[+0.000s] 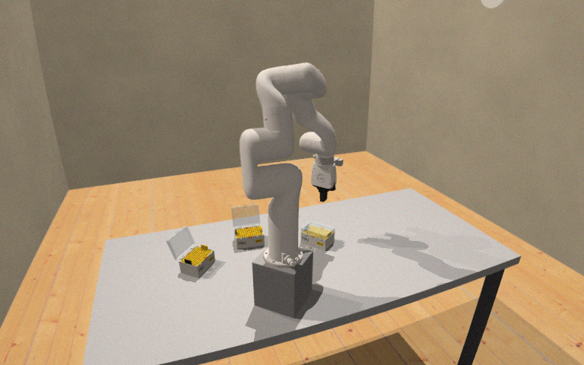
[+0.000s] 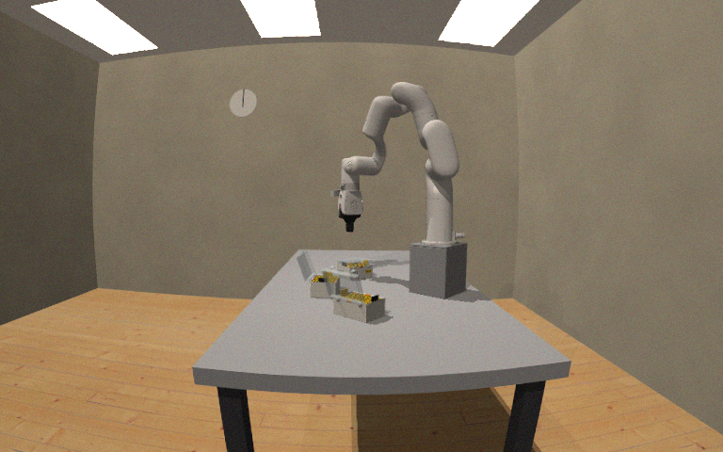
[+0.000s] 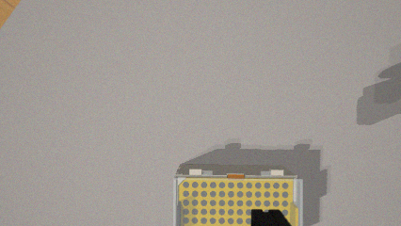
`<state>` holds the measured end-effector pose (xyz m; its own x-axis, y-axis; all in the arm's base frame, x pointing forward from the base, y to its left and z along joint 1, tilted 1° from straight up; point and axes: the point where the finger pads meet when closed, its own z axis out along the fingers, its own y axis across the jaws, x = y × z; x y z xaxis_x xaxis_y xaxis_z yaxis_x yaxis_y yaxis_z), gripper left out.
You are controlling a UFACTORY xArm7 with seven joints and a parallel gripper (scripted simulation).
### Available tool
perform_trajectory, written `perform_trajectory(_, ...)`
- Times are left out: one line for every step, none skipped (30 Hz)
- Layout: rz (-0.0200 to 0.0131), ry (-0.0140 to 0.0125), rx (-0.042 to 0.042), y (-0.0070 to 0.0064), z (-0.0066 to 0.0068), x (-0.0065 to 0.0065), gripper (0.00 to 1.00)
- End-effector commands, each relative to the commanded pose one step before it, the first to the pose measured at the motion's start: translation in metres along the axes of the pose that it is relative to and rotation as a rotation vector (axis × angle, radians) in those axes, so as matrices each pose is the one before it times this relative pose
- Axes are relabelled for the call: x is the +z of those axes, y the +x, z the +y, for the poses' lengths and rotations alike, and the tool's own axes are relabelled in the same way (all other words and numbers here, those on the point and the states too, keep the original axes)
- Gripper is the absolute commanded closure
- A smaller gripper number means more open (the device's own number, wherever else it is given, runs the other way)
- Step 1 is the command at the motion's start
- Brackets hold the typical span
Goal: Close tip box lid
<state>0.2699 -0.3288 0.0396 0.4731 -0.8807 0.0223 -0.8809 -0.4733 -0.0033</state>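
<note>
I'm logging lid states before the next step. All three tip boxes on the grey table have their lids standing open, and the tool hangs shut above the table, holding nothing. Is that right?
Not quite. Only two lids stand open: the left box and the middle box. The box right of the arm's base has its clear lid down over the tips, as the top view shows. The rest holds: the tool hangs shut above the table, holding nothing.
</note>
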Motion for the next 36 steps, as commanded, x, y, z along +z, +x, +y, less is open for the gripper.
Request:
perform_trajectory(0.00212,0.00087,0.00000,-0.00409,-0.00028,0.00430,1.00)
perform_trajectory(-0.00001,-0.00001,0.00000,-0.00187,0.00000,0.00191,1.00)
perform_trajectory(-0.00001,-0.00001,0.00000,-0.00187,0.00000,0.00191,1.00)
perform_trajectory(-0.00001,0.00002,0.00000,-0.00184,0.00001,0.00198,1.00)
perform_trajectory(-0.00001,0.00000,0.00000,-0.00186,0.00000,0.00192,1.00)
perform_trajectory(-0.00001,0.00000,0.00000,-0.00186,0.00000,0.00192,1.00)
perform_trajectory(0.00000,0.00000,0.00000,0.00000,0.00000,0.00000,1.00)
perform_trajectory(0.00000,0.00000,0.00000,0.00000,0.00000,0.00000,1.00)
perform_trajectory(-0.00002,-0.00002,0.00000,-0.00188,-0.00001,0.00187,1.00)
perform_trajectory(-0.00001,0.00001,0.00000,-0.00184,0.00001,0.00198,1.00)
perform_trajectory(-0.00001,0.00000,0.00000,-0.00186,0.00000,0.00192,1.00)
perform_trajectory(-0.00001,0.00000,0.00000,-0.00186,0.00000,0.00192,1.00)
perform_trajectory(-0.00001,0.00000,0.00000,-0.00186,0.00000,0.00192,1.00)
perform_trajectory(-0.00001,0.00000,0.00000,-0.00186,0.00000,0.00192,1.00)
perform_trajectory(-0.00001,0.00000,0.00000,-0.00186,0.00000,0.00192,1.00)
perform_trajectory(-0.00001,0.00000,0.00000,-0.00186,0.00000,0.00192,1.00)
perform_trajectory(-0.00001,0.00000,0.00000,-0.00186,0.00000,0.00192,1.00)
perform_trajectory(-0.00001,0.00000,0.00000,-0.00186,0.00000,0.00192,1.00)
perform_trajectory(-0.00001,0.00000,0.00000,-0.00186,0.00000,0.00192,1.00)
perform_trajectory(-0.00001,0.00000,0.00000,-0.00186,0.00000,0.00192,1.00)
perform_trajectory(-0.00001,0.00000,0.00000,-0.00186,0.00000,0.00192,1.00)
perform_trajectory(-0.00001,0.00000,0.00000,-0.00186,0.00000,0.00192,1.00)
perform_trajectory(-0.00001,0.00000,0.00000,-0.00186,0.00000,0.00192,1.00)
perform_trajectory(0.00000,0.00000,0.00000,0.00000,0.00000,0.00000,1.00)
perform_trajectory(0.00000,0.00000,0.00000,0.00000,0.00000,0.00000,1.00)
perform_trajectory(-0.00001,0.00000,0.00000,-0.00185,0.00001,0.00195,1.00)
perform_trajectory(-0.00001,-0.00001,0.00000,-0.00186,0.00000,0.00191,1.00)
perform_trajectory(-0.00001,-0.00001,0.00000,-0.00186,0.00000,0.00191,1.00)
perform_trajectory(-0.00001,-0.00001,0.00000,-0.00186,0.00000,0.00191,1.00)
perform_trajectory(-0.00001,-0.00001,0.00000,-0.00186,0.00000,0.00191,1.00)
perform_trajectory(-0.00001,0.00001,0.00000,-0.00184,0.00001,0.00199,1.00)
perform_trajectory(-0.00001,-0.00001,0.00000,-0.00186,0.00000,0.00192,1.00)
perform_trajectory(-0.00001,-0.00001,0.00000,-0.00186,0.00000,0.00192,1.00)
perform_trajectory(-0.00001,-0.00001,0.00000,-0.00186,0.00000,0.00192,1.00)
perform_trajectory(-0.00001,-0.00001,0.00000,-0.00186,0.00000,0.00192,1.00)
perform_trajectory(-0.00001,-0.00001,0.00000,-0.00186,0.00000,0.00192,1.00)
